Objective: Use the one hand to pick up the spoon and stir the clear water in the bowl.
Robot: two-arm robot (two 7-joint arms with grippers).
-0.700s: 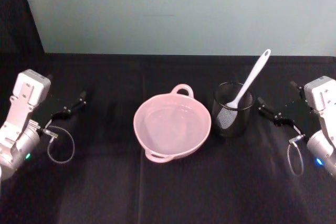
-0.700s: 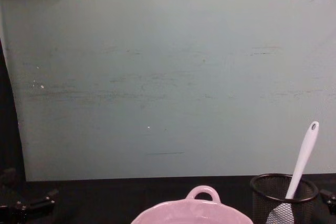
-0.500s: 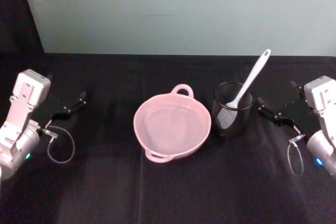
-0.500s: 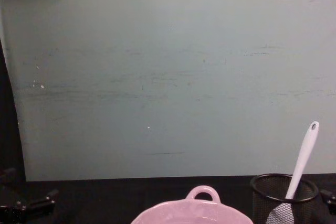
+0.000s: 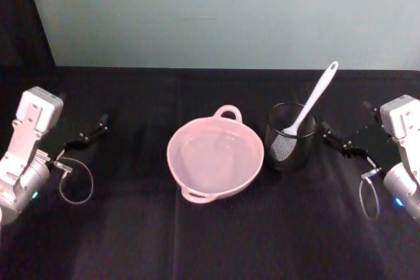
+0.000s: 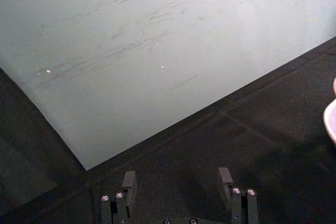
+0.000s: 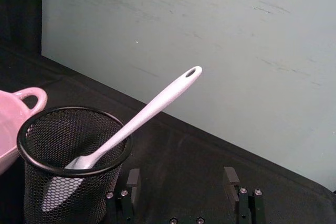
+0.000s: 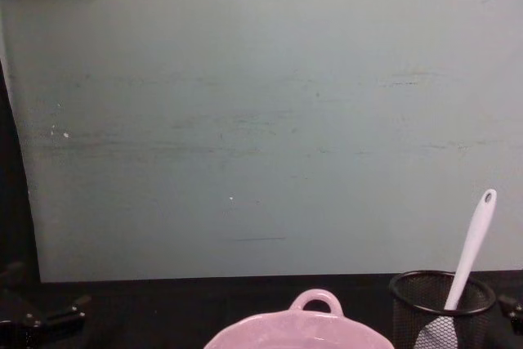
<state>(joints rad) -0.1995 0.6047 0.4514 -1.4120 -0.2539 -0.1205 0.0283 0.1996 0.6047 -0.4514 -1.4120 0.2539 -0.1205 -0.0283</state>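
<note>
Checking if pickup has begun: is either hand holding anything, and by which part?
Nothing is held: left hand and right hand are open; the spoon stands in the mesh cup.

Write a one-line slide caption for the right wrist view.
White spoon leaning in a black mesh cup, pink bowl beside it, the right pincer open and short of both.
</note>
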